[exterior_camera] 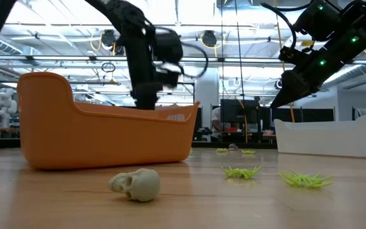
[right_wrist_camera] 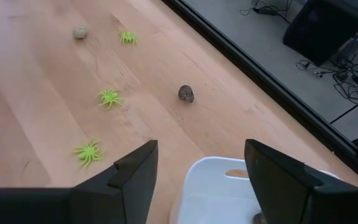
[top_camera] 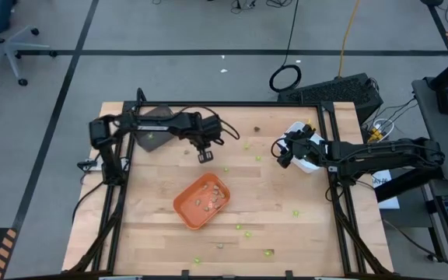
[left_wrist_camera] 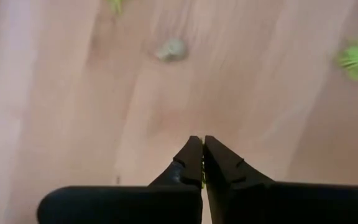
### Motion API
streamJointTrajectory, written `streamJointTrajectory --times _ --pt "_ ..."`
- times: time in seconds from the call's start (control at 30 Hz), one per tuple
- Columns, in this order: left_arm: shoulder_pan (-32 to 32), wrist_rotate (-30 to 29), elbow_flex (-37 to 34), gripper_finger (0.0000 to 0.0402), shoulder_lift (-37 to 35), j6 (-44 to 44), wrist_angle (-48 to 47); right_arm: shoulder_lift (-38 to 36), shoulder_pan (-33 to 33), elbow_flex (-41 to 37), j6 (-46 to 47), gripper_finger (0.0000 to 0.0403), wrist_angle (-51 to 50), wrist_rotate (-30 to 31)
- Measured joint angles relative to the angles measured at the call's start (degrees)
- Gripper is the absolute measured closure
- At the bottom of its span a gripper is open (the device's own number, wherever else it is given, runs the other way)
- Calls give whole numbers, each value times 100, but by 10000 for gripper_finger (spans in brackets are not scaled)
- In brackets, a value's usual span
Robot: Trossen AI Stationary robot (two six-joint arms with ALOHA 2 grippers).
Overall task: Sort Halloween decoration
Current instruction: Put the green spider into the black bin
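- Since the orange tray [top_camera: 201, 201] anchors the table, we should carry anything we grip straight to its bin.
- Beyond that tray, our left gripper [left_wrist_camera: 202, 167] has its jaws pressed together, a lime-green sliver between them.
- Right of the tray, over the white tray [right_wrist_camera: 229, 186], our right gripper [right_wrist_camera: 201, 162] waits, jaws apart.
- Lime-green spiders [right_wrist_camera: 109, 97] lie scattered around the tray.

Bench [top_camera: 154, 233]: pale wood planks, visible grain, smooth with a soft satin sheen; edged by a dark matt metal frame [top_camera: 224, 104].

Orange tray [exterior_camera: 100, 130]: smooth moulded plastic, slight gloss on the walls.

White tray [right_wrist_camera: 229, 186]: smooth plastic, matt to faintly glossy.

Dark grey tray [top_camera: 155, 128]: dull, matt surface.

Lime-green spiders [right_wrist_camera: 109, 97]: thin plastic, bright, slightly shiny.

Tan-grey skull [exterior_camera: 136, 184]: matt, finely pitted, looks like hard plastic.

Left gripper [left_wrist_camera: 202, 163] and right gripper [right_wrist_camera: 201, 165]: black, matt, plastic-looking fingers.

Floor [top_camera: 169, 74]: grey, flat, low sheen.
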Motion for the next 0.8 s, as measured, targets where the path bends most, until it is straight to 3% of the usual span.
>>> streamJointTrajectory --times 0.53,0.8 --pt "-132 478 -12 402 -2095 -1075 666 2 221 -2 105 179 101 -409" --pt "-519 480 -1193 402 -2923 -1451 2537 2 563 -2 53 179 331 -412"
